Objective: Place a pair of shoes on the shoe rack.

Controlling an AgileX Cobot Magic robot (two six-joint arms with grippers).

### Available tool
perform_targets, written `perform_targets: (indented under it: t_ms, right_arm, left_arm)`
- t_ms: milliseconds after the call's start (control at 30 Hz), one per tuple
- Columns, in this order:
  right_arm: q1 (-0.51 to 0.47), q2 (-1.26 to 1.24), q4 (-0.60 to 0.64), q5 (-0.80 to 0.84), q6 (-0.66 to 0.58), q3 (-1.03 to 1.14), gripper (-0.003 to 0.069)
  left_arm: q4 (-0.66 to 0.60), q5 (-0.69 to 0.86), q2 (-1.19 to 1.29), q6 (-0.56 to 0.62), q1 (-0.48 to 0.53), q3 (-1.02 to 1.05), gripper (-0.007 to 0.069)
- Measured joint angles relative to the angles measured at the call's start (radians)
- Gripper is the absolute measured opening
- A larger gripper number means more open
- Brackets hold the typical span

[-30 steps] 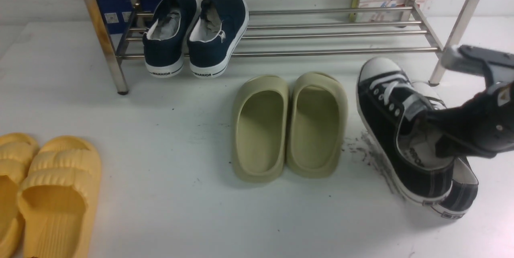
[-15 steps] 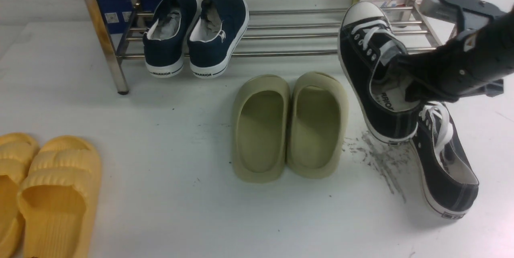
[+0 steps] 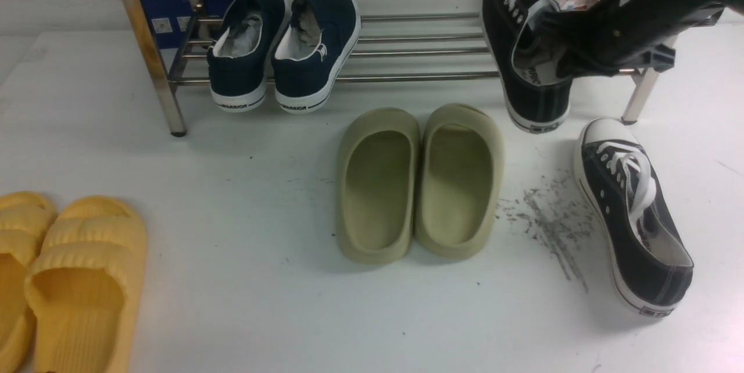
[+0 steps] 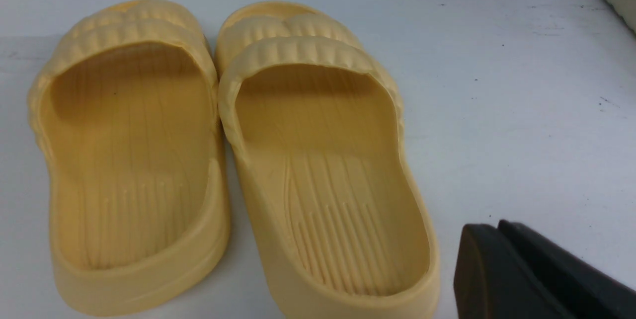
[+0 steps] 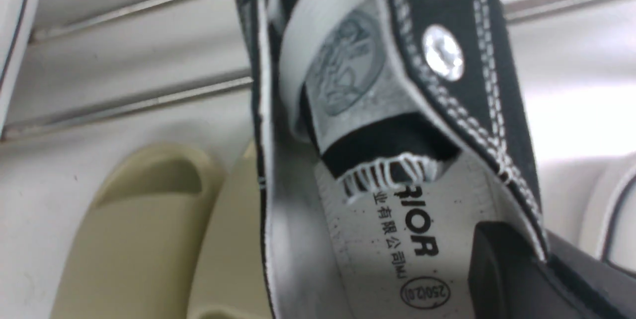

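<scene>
We see the shoe rack (image 3: 407, 77) at twelve, its rails running nine to three. At its one-o'clock end our right gripper (image 3: 561, 58) is clamped on the collar of a black sneaker (image 3: 526, 91). The sneaker's long axis runs twelve to six, toe to twelve, heel out past the front rail. Its mate (image 3: 636, 228) lies at four. Navy shoes (image 3: 285, 47) on the rack read WARRIOR. The right wrist view best shows the insole print, "RIOR" and "250(2)". Only the left wrist view shows the left gripper (image 4: 499, 232), fingers together and empty, beside yellow slippers (image 4: 318, 170).
</scene>
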Motion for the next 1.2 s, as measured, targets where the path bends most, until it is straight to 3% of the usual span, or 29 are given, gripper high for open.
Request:
perform_targets:
  t_ms: [467, 667, 800, 933, 1000, 1133, 1200]
  right_arm:
    - [-0.021, 0.164, 0.001, -0.037, -0.001, -0.141, 0.0053]
    - [-0.021, 0.143, 0.011, -0.043, -0.003, -0.151, 0.0159]
    - [-0.021, 0.09, 0.016, 0.035, -0.026, -0.151, 0.0275]
    - [-0.021, 0.028, 0.018, 0.119, -0.103, -0.151, 0.0308]
    - [-0.021, -0.001, 0.02, 0.168, -0.144, -0.152, 0.0306]
    - [-0.021, -0.054, 0.038, 0.332, -0.236, -0.153, 0.0234]
    - [-0.021, -0.048, 0.064, 0.413, -0.252, -0.126, 0.0134]
  left_arm:
    - [0.0, 0.0, 0.0, 0.0, 0.0, 0.0, 0.0054]
    - [0.0, 0.0, 0.0, 0.0, 0.0, 0.0, 0.0059]
    - [0.0, 0.0, 0.0, 0.0, 0.0, 0.0, 0.0062]
    - [0.0, 0.0, 0.0, 0.0, 0.0, 0.0, 0.0064]
    - [0.0, 0.0, 0.0, 0.0, 0.0, 0.0, 0.0064]
    - [0.0, 0.0, 0.0, 0.0, 0.0, 0.0, 0.0068]
    - [0.0, 0.0, 0.0, 0.0, 0.0, 0.0, 0.0068]
